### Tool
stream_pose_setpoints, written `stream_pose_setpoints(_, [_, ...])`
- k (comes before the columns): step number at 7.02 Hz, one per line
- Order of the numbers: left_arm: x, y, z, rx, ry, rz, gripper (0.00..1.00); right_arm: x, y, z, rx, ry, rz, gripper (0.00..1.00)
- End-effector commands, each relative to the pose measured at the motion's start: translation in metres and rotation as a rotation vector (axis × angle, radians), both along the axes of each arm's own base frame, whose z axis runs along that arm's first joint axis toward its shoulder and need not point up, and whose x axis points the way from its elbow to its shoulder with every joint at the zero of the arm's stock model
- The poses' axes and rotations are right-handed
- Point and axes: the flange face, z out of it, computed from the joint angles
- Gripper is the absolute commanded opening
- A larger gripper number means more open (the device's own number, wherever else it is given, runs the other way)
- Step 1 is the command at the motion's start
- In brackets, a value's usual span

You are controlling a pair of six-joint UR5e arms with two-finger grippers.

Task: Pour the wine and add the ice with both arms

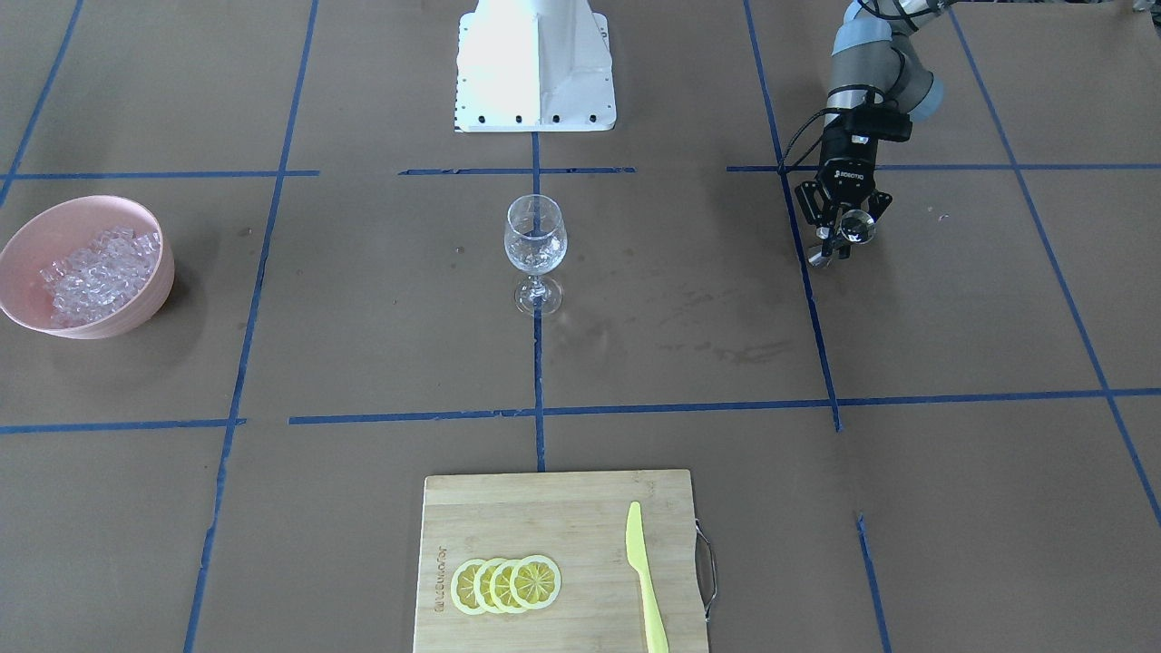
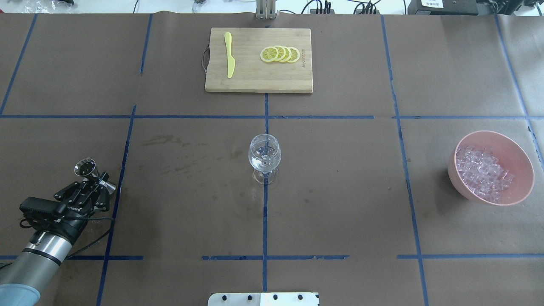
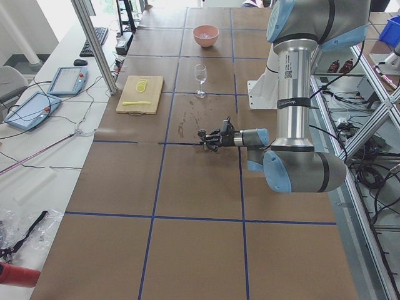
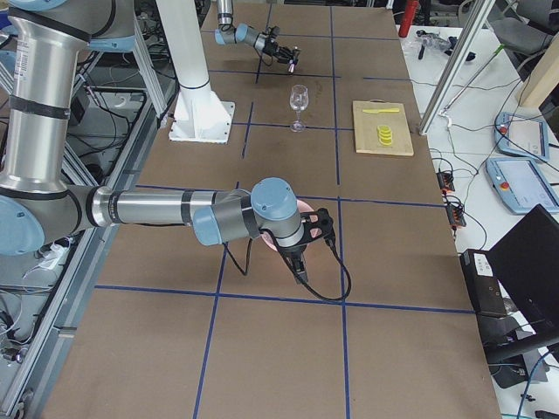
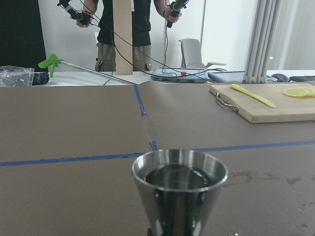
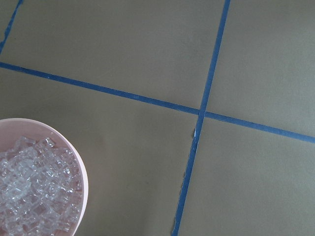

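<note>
An upright wine glass (image 2: 264, 155) stands at the table's centre, also seen from the front (image 1: 535, 245). My left gripper (image 2: 98, 180) is shut on a steel measuring cup (image 2: 87, 168), held upright well to the left of the glass. The left wrist view shows the cup (image 5: 179, 191) holding liquid, the wine (image 5: 178, 176). The ice (image 2: 484, 174) lies heaped in a pink bowl (image 2: 519, 158) at the far right. My right gripper (image 4: 300, 264) hangs over that bowl and shows only in the exterior right view, so I cannot tell its state. The right wrist view shows the ice (image 6: 34, 191) below.
A wooden cutting board (image 2: 246, 80) at the far edge carries lemon slices (image 2: 280, 54) and a yellow knife (image 2: 229, 59). The white base block (image 1: 535, 63) sits on the robot's side. A person (image 5: 125, 34) stands beyond the table's end.
</note>
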Motion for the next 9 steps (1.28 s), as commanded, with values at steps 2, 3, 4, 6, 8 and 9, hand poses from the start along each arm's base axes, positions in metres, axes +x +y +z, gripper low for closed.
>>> stream_pose_setpoints(2, [-0.014, 0.000, -0.027, 0.077, -0.009, 0.013, 0.00, 0.000, -0.001, -0.001, 0.002, 0.000, 0.000, 1.00])
stream_pose_setpoints(3, [-0.022, -0.005, -0.036, 0.143, -0.063, 0.007, 0.00, 0.000, -0.001, -0.001, 0.002, 0.000, 0.000, 1.00])
stream_pose_setpoints(4, [-0.024, -0.007, -0.049, 0.199, -0.135, 0.006, 0.00, 0.000, -0.001, -0.001, 0.002, 0.000, 0.000, 1.00])
stream_pose_setpoints(6, [-0.003, -0.031, -0.102, 0.255, -0.112, -0.014, 0.00, 0.000, -0.001, -0.001, 0.002, 0.000, 0.000, 1.00])
stream_pose_setpoints(8, [0.018, -0.051, -0.147, 0.288, -0.062, 0.004, 0.00, 0.000, 0.000, 0.000, -0.001, 0.000, 0.000, 1.00])
stream_pose_setpoints(9, [0.039, -0.057, -0.173, 0.282, -0.090, 0.006, 0.00, 0.000, 0.000, 0.000, -0.001, 0.000, 0.000, 1.00])
